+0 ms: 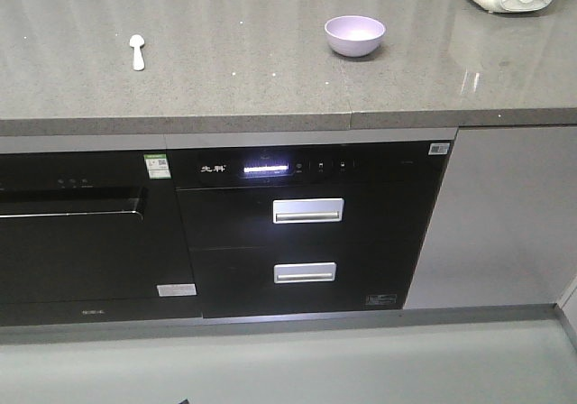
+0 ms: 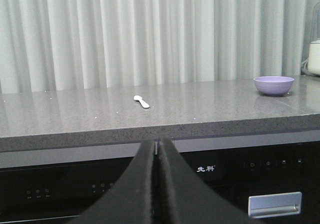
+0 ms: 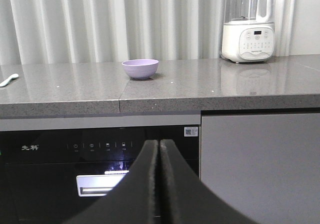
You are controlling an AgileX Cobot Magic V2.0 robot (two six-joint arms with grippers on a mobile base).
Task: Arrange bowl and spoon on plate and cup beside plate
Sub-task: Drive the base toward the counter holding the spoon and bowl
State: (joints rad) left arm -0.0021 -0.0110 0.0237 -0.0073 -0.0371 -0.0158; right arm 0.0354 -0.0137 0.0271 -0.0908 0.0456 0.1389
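The left gripper [image 2: 157,149] sits pressed closed and empty above countertop [image 2: 75,119] height; the spoon [image 2: 141,101] lies ahead of it, slightly left, the bowl [image 2: 273,85] well off right. The right gripper [image 3: 159,149], likewise closed and empty, has the bowl ahead, slightly left

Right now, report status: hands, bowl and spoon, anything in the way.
Left hand shut, right hand shut, both empty. Bowl and spoon apart on counter, untouched. No plate, no cup in view. White blender far right, clear of both.
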